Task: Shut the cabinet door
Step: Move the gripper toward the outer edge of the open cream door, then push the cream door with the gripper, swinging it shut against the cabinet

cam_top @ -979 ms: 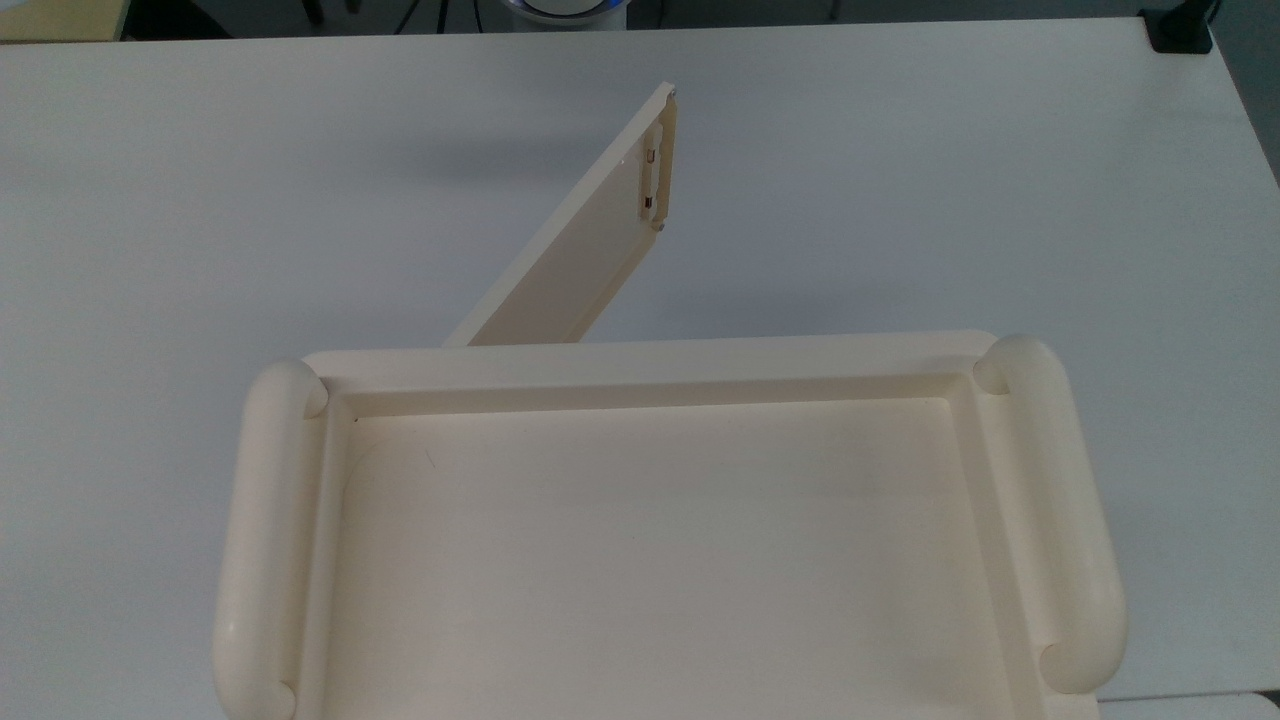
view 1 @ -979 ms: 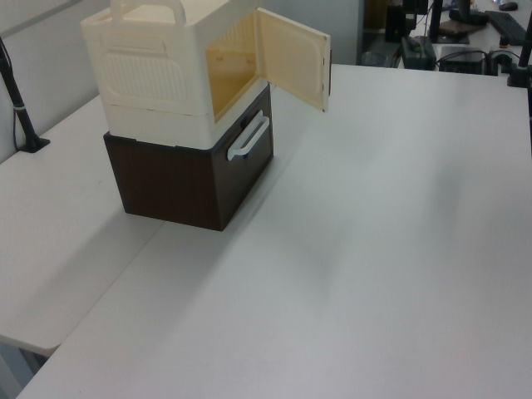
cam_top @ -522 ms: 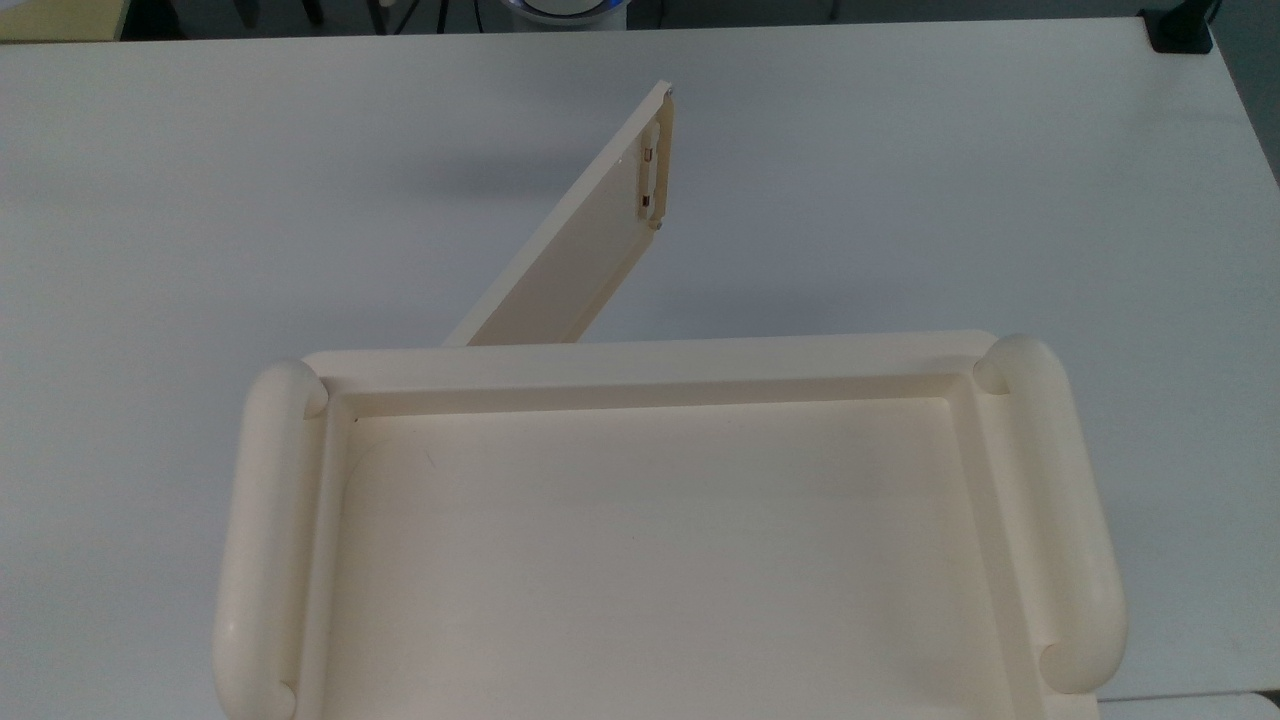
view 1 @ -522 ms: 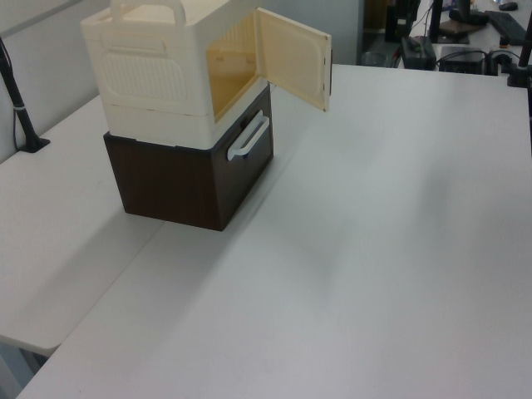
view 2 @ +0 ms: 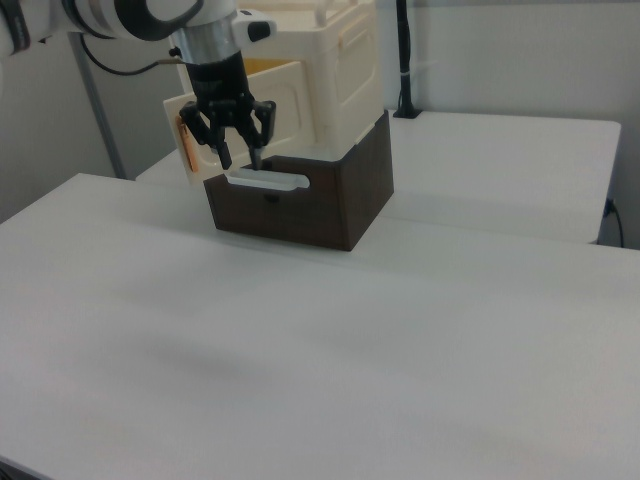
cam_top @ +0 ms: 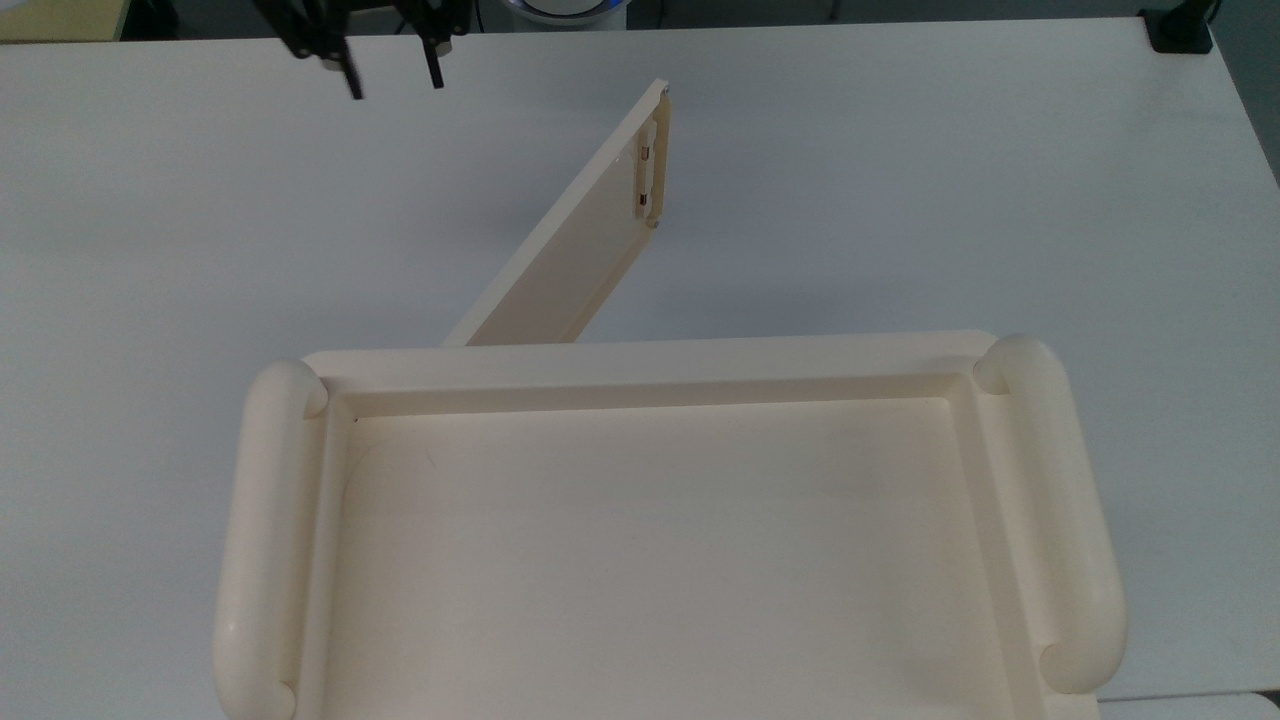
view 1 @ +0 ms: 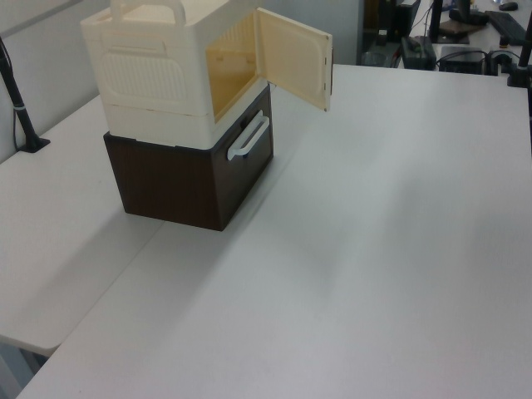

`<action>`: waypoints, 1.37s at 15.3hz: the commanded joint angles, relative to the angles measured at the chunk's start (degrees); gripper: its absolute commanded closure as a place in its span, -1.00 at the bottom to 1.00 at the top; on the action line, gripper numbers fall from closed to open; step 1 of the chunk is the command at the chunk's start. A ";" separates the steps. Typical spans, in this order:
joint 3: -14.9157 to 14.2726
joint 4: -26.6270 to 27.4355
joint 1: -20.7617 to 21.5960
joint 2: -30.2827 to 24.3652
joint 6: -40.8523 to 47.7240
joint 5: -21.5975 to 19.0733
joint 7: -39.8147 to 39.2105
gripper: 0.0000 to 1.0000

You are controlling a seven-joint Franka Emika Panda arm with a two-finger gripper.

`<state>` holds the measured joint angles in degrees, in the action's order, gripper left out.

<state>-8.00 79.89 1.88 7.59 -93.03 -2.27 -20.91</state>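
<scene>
- The table [view 1: 399, 249] is one wide white surface, and one stack of furniture stands on it.
- The cabinet [view 1: 158, 71] is one cream unit. In the left view it sits on top of one dark brown drawer box [view 1: 179, 179] with one white handle [view 1: 248, 137]. In the top view I count two thick tube rails [cam_top: 262, 540] along the two sides of its recessed top.
- The cabinet door [cam_top: 575, 245] is one thin cream panel. It stands wide open, hinged at the top view's left of the cabinet front, and it points away from the cabinet. Its one slim bar handle [cam_top: 652, 165] is near the free edge. In the left view the yellowish inside of the cabinet is open to see.
- The gripper [cam_top: 392, 72] is one, with two dark fingers [cam_top: 352, 75] spread apart, and nothing is between them. In the top view it hangs near the upper edge, well apart from the door and to the left of it. In the right view it is in front of the door's outer face.
- I judge that the push on the door has not yet begun.
- Risk: if the spread fingers meet the door near the hinge, the push has little effect and the whole stack could slide on the table.
- Risk: if a finger catches behind the bar handle, the door could be pulled more open.
- Risk: a too fast push could make the door bounce back, or could shift the cabinet on the brown box.
</scene>
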 commanded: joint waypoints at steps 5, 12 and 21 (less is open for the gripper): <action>3.60 0.71 0.05 -0.03 -6.89 -3.97 -9.06 0.84; 4.22 0.62 4.87 1.72 -14.89 -3.53 -8.01 0.83; 4.14 0.44 13.05 9.37 -29.03 -1.34 1.03 0.84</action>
<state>-3.13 80.26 12.19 15.99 -116.78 -5.09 -25.15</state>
